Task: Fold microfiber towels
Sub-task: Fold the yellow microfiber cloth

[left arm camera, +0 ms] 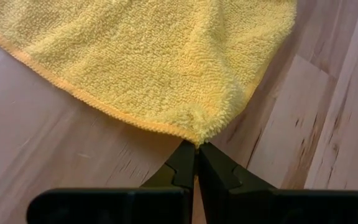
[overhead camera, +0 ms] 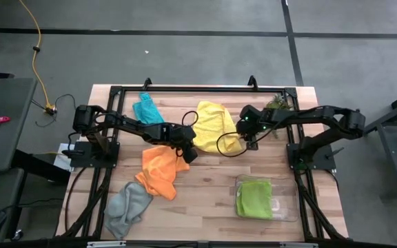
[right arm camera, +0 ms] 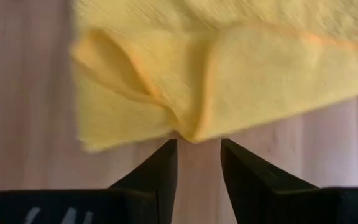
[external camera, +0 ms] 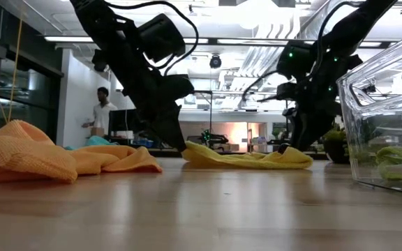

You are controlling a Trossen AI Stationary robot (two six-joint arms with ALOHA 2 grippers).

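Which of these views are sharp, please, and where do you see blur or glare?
Left wrist view: sharp, the yellow towel shows its pile. Right wrist view: that towel's edges are smeared. Low view: bright ceiling lights wash out the background, both arms dark silhouettes, the near table soft. High view: evenly lit, no glare.

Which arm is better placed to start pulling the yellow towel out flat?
Left. The left gripper is already shut on an edge of the yellow towel, while the right gripper is open just short of the opposite edge.

Five towels, one clear tray, one potted plant, two pincers
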